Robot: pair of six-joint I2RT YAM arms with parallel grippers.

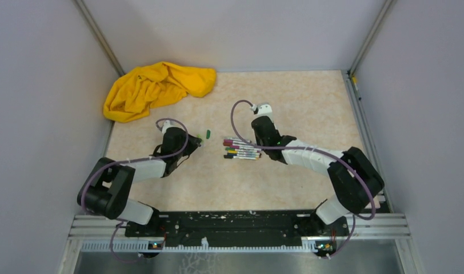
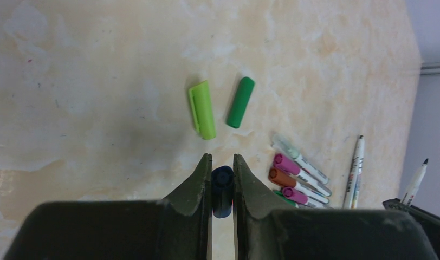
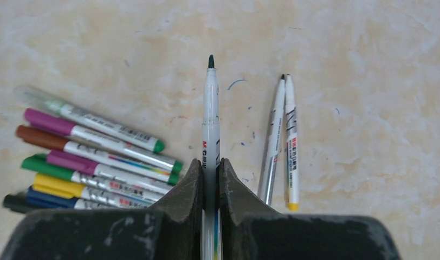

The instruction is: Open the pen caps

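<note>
My left gripper [image 1: 196,142] [image 2: 222,162] is shut on a dark blue pen cap [image 2: 222,187], low over the table. A lime green cap [image 2: 202,109] and a darker green cap [image 2: 240,102] [image 1: 207,135] lie loose just ahead of it. My right gripper [image 1: 263,130] [image 3: 209,162] is shut on an uncapped pen [image 3: 210,108] with a white barrel, its dark tip pointing forward. Several capped pens [image 1: 241,149] [image 3: 93,157] [image 2: 296,181] lie side by side between the grippers. Two uncapped pens [image 3: 280,141] lie to the right of the held one.
A crumpled yellow cloth [image 1: 155,88] lies at the far left corner. Grey walls close in the table on the left, back and right. The arm bases sit on a black rail [image 1: 235,222] at the near edge.
</note>
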